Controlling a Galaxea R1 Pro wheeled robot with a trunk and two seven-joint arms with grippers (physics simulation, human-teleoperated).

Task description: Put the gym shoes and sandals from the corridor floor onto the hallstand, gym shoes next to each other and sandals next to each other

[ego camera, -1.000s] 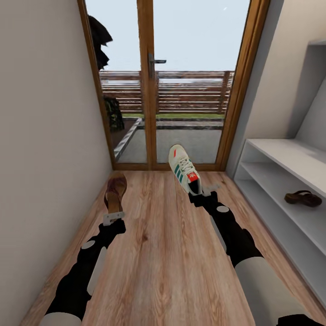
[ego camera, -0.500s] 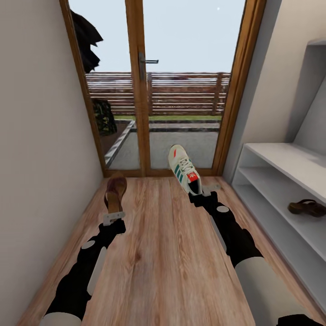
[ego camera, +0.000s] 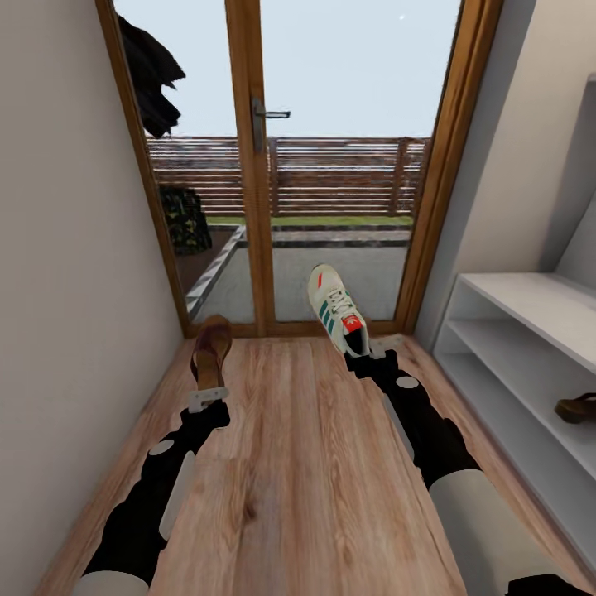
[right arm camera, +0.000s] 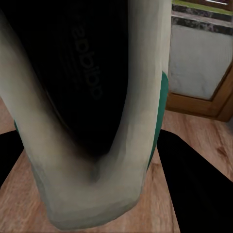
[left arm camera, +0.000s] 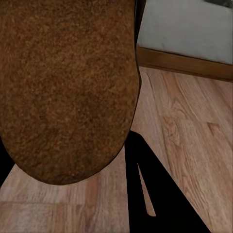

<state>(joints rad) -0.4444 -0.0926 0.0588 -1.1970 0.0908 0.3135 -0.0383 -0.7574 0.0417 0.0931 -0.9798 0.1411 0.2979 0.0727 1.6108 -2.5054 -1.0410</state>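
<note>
Near the glass door: both arms reach out, each with one shoe held up off the floor.
Landmark: the hallstand (ego camera: 530, 331), the low grey rack with open shelves.
Left gripper (ego camera: 207, 397): closed on the heel end of a brown sandal (ego camera: 211, 348). This sandal is far from the hallstand, close to the wall across from it. The left wrist view shows its brown sole (left arm camera: 68, 87) up close above the corridor floor (left arm camera: 194, 145).
Right gripper (ego camera: 368, 352): closed on the heel of a white gym shoe (ego camera: 335, 308) with green stripes. This shoe is nearer the hallstand, but not over it yet. The right wrist view looks down into the dark inside of the shoe (right arm camera: 92, 97).
Other sandal (ego camera: 578, 407): lying on a shelf of the hallstand already.
Other gym shoe: I cannot say where it is.
Step now: I think the robot is carrying two shoes to the rack.
Next move: turn toward the hallstand, put the brown sandal right beside the one on the shelf, then set the gym shoe down with room for its partner.
</note>
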